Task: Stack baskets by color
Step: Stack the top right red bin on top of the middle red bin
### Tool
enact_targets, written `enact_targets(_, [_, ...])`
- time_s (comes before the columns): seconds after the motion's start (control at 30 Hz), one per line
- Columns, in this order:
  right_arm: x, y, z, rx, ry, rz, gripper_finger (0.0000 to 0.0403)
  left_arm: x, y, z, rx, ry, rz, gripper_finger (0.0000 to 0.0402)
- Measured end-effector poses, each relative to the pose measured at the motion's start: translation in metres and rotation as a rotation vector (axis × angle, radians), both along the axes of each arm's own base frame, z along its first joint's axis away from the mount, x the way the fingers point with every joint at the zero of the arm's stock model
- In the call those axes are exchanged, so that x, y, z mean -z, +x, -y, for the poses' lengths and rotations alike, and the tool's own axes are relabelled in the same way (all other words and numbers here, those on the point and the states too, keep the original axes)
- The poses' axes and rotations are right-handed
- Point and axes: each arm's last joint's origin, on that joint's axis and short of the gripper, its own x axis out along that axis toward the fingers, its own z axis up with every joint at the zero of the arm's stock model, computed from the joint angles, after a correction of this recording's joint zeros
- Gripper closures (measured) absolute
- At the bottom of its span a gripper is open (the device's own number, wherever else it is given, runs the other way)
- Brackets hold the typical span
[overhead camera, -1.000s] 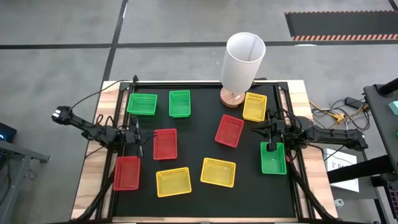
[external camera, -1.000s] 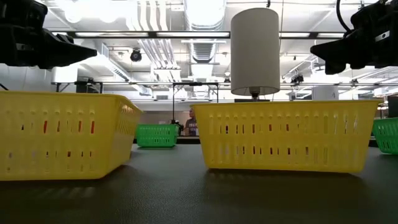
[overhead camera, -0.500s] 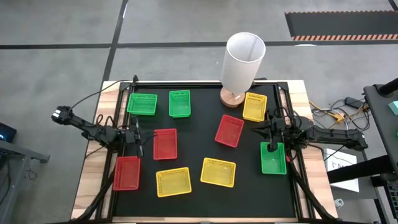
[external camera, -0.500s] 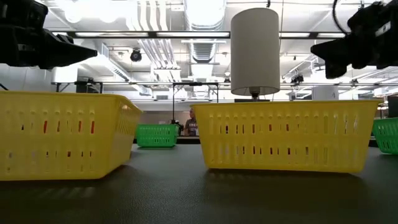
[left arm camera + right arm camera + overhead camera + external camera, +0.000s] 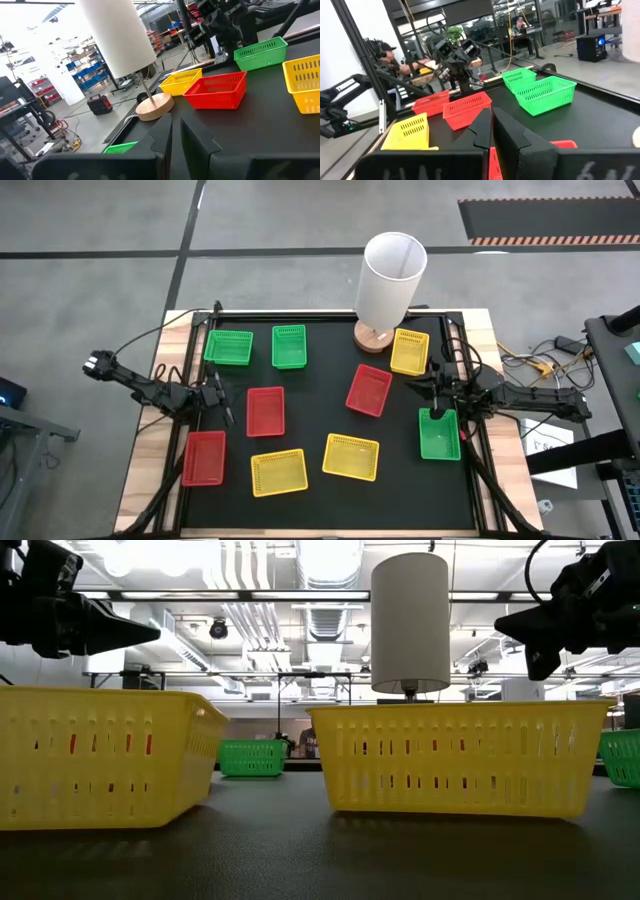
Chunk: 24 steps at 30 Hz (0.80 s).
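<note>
We look down on a black table mat where nine mesh baskets lie apart, none stacked yet. Nearest, two yellow baskets sit side by side, with a red basket at the near left. Our left gripper, fingers slightly apart and holding nothing, hovers just left of another red basket, whose long axis runs near to far; this arm is the nearer one to both. Our right gripper, pinched shut and empty, hangs just beyond a green basket at the right edge. Farther off lie a third red basket, a yellow basket, and two green baskets at the far left. A tall white cylinder stands at the far edge. Beyond lies grey workshop floor.
</note>
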Motion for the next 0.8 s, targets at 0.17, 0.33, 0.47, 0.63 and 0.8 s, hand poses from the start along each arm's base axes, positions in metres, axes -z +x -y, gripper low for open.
enact_targets(0.17, [-0.001,0.000,0.000,0.000,0.008,0.015,0.0394,-0.002,0.000,0.000,0.001,-0.011,0.022,0.0379])
enact_targets(0.33, [-0.012,-0.001,-0.001,-0.015,0.014,0.125,0.0394,-0.011,0.000,0.000,0.002,-0.053,0.111,0.0379])
enact_targets(0.47, [-0.021,0.000,-0.004,-0.028,-0.068,0.208,0.0394,-0.019,-0.001,-0.001,0.002,-0.096,0.205,0.0379])
enact_targets(0.63, [-0.029,0.007,-0.004,-0.023,-0.126,0.277,0.0394,-0.028,-0.003,-0.001,0.002,-0.136,0.291,0.0379])
enact_targets(0.8, [-0.031,0.029,-0.002,0.004,-0.158,0.169,0.0394,-0.034,-0.005,-0.002,0.004,-0.170,0.365,0.0379])
